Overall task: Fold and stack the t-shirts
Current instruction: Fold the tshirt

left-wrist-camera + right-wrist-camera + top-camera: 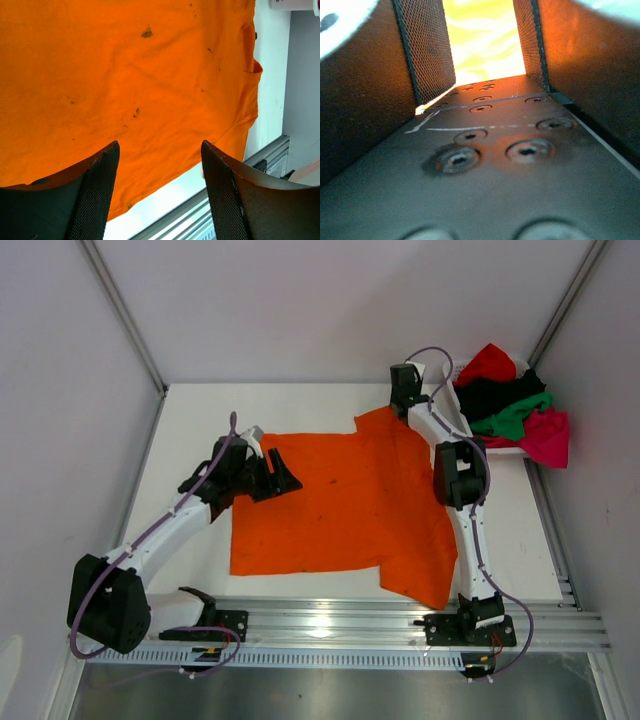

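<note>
Orange t-shirt (340,505): spread open and mostly flat near the middle of the counter (300,405); one sleeve reaches toward the far right; the near right corner runs lower than the rest of the hem, close to the metal rail (330,618); small dark specks dot the cloth (clearest from the left wrist).

Left tool (283,478): at the shirt's far left edge; jaws spread wide with nothing between them; its black fingers (95,200) frame orange cloth, with a strip of white counter past the hem; the tips are clear of the cloth.

Right tool (403,390): at the far right corner of the orange t-shirt, by the sleeve; jaws parted, with a clear gap between the mesh pads (430,55); only bright, washed-out orange shows beyond that gap; nothing is seen pinched.

Basket (512,451): white, at the far right corner of the counter, beside the right arm.

Heap in the basket: a red t-shirt (487,362) lies farthest back; a black t-shirt (495,395) lies just in front of it; a green t-shirt (512,420) lies nearer again; a magenta-pink t-shirt (548,435) spills over the right side; all are crumpled and touch one another.
</note>
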Action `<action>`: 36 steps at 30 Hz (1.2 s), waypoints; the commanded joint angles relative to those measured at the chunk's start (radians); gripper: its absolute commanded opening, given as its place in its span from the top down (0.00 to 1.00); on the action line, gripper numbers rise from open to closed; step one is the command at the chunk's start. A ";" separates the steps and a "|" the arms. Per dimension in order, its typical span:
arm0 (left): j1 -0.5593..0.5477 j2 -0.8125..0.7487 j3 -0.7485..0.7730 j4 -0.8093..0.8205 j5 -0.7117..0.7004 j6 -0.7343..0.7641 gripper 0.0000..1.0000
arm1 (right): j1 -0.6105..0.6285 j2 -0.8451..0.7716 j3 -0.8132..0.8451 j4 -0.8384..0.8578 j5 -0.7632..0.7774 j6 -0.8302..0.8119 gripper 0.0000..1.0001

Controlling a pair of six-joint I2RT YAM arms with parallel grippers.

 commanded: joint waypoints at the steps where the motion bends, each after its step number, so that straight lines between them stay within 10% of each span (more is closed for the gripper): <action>1: -0.006 -0.007 -0.014 0.035 0.020 -0.009 0.31 | 0.011 0.002 -0.005 0.031 0.061 -0.088 0.58; 36: -0.028 -0.095 0.009 -0.029 -0.017 -0.008 0.30 | 0.018 0.082 0.086 -0.024 -0.048 -0.176 0.59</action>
